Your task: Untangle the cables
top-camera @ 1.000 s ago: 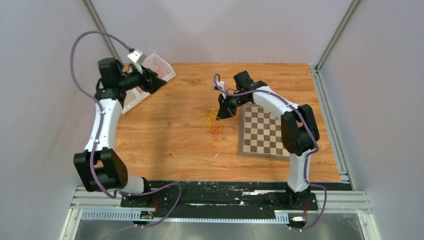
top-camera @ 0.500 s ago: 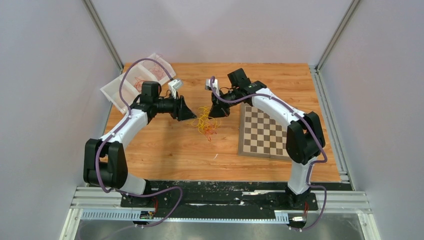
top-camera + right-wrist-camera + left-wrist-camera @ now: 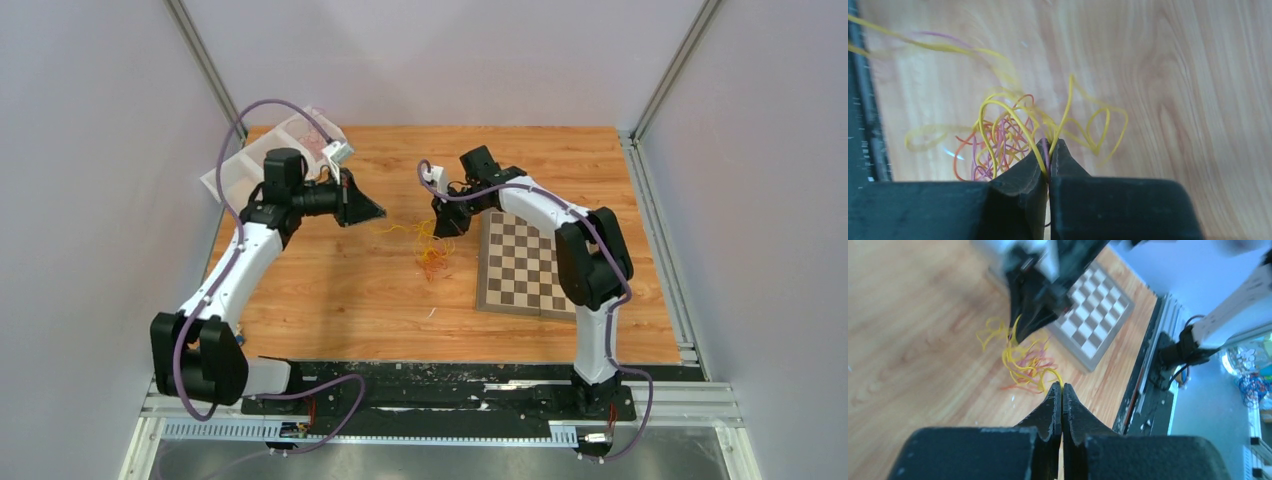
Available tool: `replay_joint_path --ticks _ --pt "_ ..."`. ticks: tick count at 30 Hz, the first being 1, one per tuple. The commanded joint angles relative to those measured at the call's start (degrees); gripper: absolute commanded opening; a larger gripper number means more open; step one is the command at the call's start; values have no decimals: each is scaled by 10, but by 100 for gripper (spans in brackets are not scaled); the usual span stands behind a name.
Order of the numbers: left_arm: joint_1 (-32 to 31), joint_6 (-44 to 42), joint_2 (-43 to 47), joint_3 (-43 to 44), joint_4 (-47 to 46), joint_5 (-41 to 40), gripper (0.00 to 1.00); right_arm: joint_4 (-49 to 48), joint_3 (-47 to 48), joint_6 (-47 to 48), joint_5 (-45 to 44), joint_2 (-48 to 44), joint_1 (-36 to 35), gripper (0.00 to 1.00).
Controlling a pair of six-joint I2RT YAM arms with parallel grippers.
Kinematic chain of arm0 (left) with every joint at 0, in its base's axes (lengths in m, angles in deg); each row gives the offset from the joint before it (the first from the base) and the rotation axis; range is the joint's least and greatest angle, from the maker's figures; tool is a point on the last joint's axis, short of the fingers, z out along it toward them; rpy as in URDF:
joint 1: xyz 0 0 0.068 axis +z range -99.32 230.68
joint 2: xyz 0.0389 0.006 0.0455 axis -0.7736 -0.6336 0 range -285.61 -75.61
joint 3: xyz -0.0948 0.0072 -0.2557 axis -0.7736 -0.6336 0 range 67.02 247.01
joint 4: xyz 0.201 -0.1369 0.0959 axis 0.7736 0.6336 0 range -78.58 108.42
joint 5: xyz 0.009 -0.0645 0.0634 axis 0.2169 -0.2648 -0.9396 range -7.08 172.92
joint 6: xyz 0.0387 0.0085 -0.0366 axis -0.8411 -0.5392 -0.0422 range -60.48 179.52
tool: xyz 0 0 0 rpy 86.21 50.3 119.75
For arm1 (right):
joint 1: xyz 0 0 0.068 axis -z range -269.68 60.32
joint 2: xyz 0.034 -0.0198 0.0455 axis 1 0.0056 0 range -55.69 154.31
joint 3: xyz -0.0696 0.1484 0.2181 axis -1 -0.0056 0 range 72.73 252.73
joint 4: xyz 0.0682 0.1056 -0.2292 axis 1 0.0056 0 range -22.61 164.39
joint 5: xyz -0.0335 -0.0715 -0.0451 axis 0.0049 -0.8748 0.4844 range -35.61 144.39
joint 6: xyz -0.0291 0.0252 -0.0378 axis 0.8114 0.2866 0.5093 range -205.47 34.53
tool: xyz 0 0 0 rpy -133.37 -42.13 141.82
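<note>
The step in hand looks to be drawing one yellow strand out of the knot. The left claw (image 3: 1062,390) is pressed together on the end of a yellow strand. The right claw (image 3: 1049,150) is clamped on a few strands at the edge of the cables (image 3: 1008,135) and acts as the anchor. To do it well, the right claw should hold firm and steady while the left claw pulls slowly, straight away from it and low over the table (image 3: 330,290). That way the strand slides through the loops rather than cinching them tight. If the whole bunch starts to follow the left claw, it would be wiser to ease off and regrip nearer the snag. Wire this thin can also slip out of shut tips, so the pull should be gentle. The cables are a small loose nest of very thin yellow, orange and reddish strands, curled into open loops. The nest lies right at the right claw's tips and trails from there toward the arm bases. A single yellow strand reaches across the gap to the left claw. The chessboard (image 3: 525,265) lies just past the right claw, on the side away from the left claw. Whether the lower loops touch the table cannot be told.
</note>
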Motion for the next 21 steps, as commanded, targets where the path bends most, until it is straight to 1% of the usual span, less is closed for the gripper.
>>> replay_joint_path --ticks 1,5,9,10,12,13,17,21 --pt "20 92 69 65 -81 40 0 -8 -4 10 -79 47 16 7" --pt "55 150 78 129 -125 37 0 -8 -14 24 -116 74 17 7" --pt "121 216 56 218 -194 24 0 -8 -25 28 -128 88 27 9" --pt "144 238 50 253 -206 21 0 -9 -29 28 -130 90 29 10" --pt "171 261 32 306 -231 13 0 -8 -33 31 -135 91 31 10" --pt "178 265 22 339 -241 10 0 -8 -35 33 -137 92 32 10" --pt "207 277 0 419 -267 -31 0 -8 -44 37 -142 91 34 11" --pt "228 277 -21 490 -272 -90 0 -8 -55 40 -145 88 38 11"
